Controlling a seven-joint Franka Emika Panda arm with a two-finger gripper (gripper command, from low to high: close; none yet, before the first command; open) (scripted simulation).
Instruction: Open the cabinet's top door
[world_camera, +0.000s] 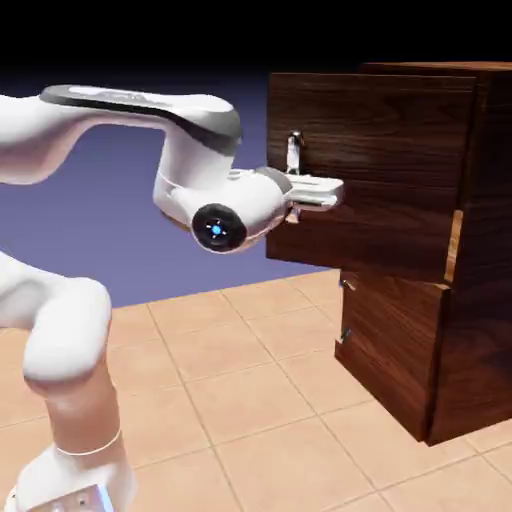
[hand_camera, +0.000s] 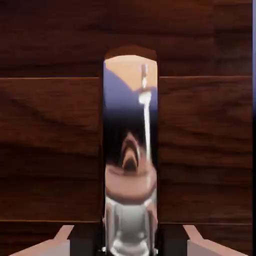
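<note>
Tan tiled floor (world_camera: 250, 400) with thin grout lines, plain blue-violet backdrop (world_camera: 130, 230) behind, black band above

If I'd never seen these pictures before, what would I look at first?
Probably the big white robot arm stretching from the exterior view's left toward the tall dark wooden cabinet on the right. Its gripper is shut on the thin silver handle of the top door, which already stands swung out from the cabinet. In the hand view that shiny handle fills the middle like a mirror, with dark wood all around it.
</note>
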